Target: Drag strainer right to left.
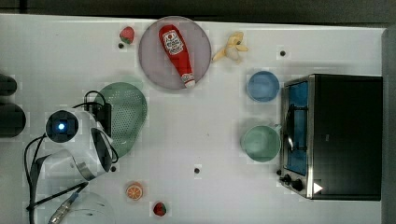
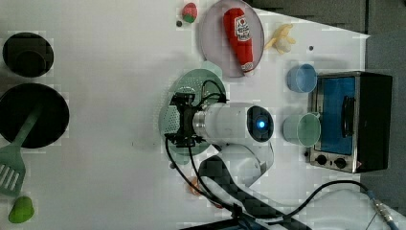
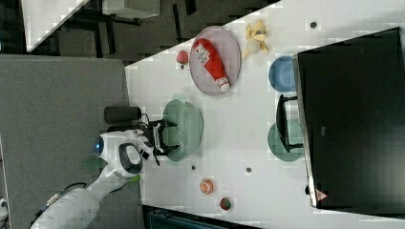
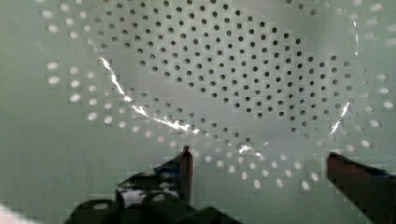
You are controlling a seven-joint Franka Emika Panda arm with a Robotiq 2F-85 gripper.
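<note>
The white robot arm (image 1: 81, 144) covers the nine o'clock side of the pale mint-green perforated plastic strainer (image 1: 127, 112) in the top view. In the wrist view, both dark gripper (image 4: 259, 161) fingers (image 4: 184, 168) are cut off at the six o'clock edge.

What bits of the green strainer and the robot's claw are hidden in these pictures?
- Top view: the arm covers the strainer's left part.
- Left view: the wrist hides the strainer's middle.
- Wrist view: the gripper fingers are open; whether the tips touch the strainer cannot be told.
- Right view: the oven hides part of the green cup.
</note>
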